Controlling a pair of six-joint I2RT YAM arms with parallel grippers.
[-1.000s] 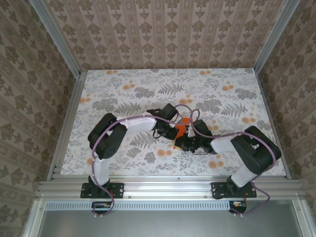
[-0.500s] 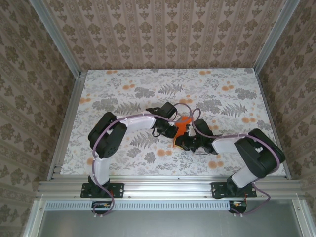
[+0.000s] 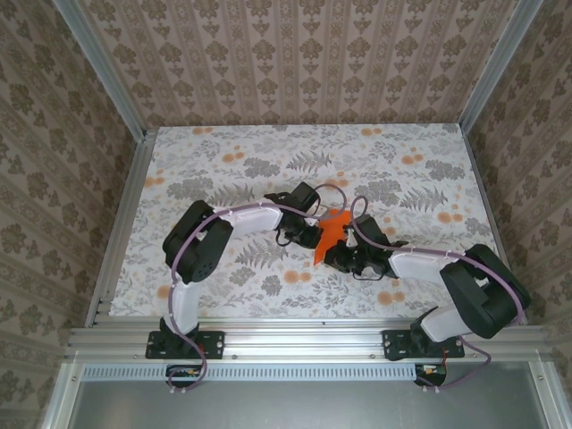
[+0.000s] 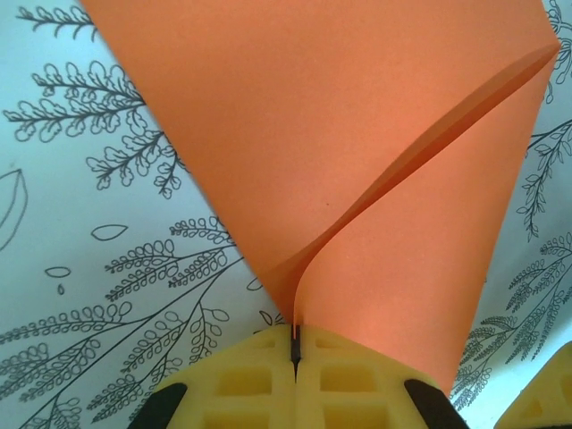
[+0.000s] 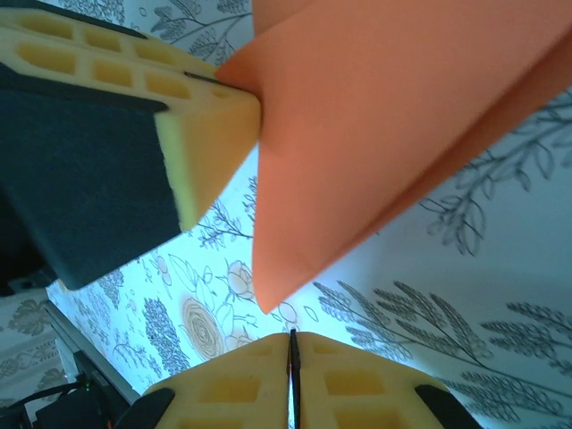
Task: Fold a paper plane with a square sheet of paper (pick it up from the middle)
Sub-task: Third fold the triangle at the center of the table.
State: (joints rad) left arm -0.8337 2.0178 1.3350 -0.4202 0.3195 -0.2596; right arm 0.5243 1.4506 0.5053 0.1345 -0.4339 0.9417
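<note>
The bright orange sheet of paper (image 3: 333, 229) hangs near the table's middle, folded into a pointed wedge with layered flaps. My left gripper (image 3: 315, 236) is shut on it. In the left wrist view the yellow pads (image 4: 241, 384) pinch the fold's lower edge at the left gripper (image 4: 295, 334), and the paper (image 4: 357, 134) fans upward. My right gripper (image 3: 332, 256) sits just in front of the paper. Its jaws (image 5: 292, 336) are slightly open with nothing between them, a little below the paper's (image 5: 375, 116) pointed tip. The left gripper's pads (image 5: 210, 121) show at upper left there, clamped on the paper.
The table (image 3: 268, 152) wears a floral cloth with pale orange blotches. Patterned walls with aluminium posts (image 3: 100, 63) close in the back and both sides. A metal rail (image 3: 304, 338) runs along the near edge by the arm bases.
The right arm's elbow has swung right and toward the near edge, while its gripper stayed by the paper. The paper has turned slightly and shows more. The left arm has barely moved.
</note>
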